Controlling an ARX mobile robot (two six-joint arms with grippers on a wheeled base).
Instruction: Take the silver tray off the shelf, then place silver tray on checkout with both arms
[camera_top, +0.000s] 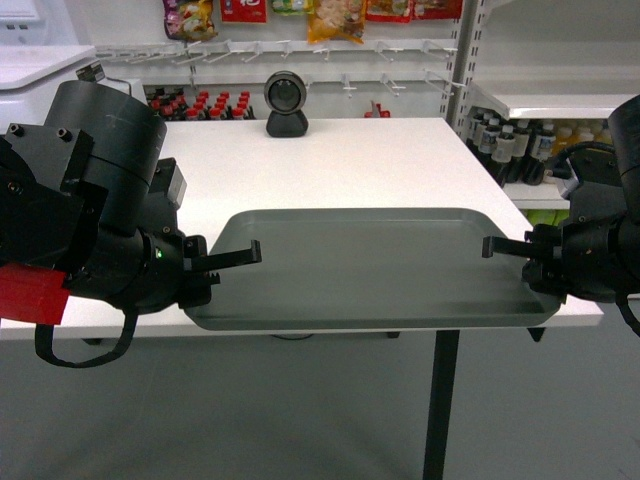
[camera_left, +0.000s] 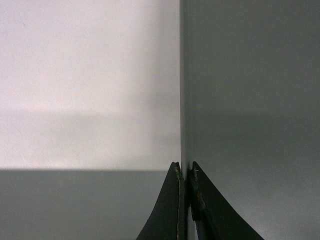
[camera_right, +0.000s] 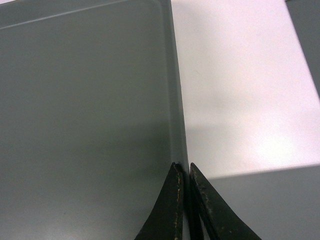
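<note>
The silver tray (camera_top: 370, 265) is flat and dark grey-green. It lies level over the near part of the white checkout (camera_top: 350, 160), its front rim jutting past the table's front edge. Whether it rests on the top I cannot tell. My left gripper (camera_top: 245, 255) is shut on the tray's left rim, my right gripper (camera_top: 495, 247) on its right rim. In the left wrist view the left gripper (camera_left: 185, 170) pinches the tray (camera_left: 250, 100) at its rim, beside the checkout (camera_left: 90, 75). In the right wrist view the right gripper (camera_right: 183, 167) clamps the tray (camera_right: 85, 110) at its edge, next to the checkout (camera_right: 235, 80).
A black round scanner (camera_top: 287, 103) stands at the checkout's far edge. The white shelf (camera_top: 560, 100) is at the right, with bottles (camera_top: 510, 140) below it. Hooks with snack bags (camera_top: 335, 18) hang on the back wall. A table leg (camera_top: 440, 400) stands below the tray's right part.
</note>
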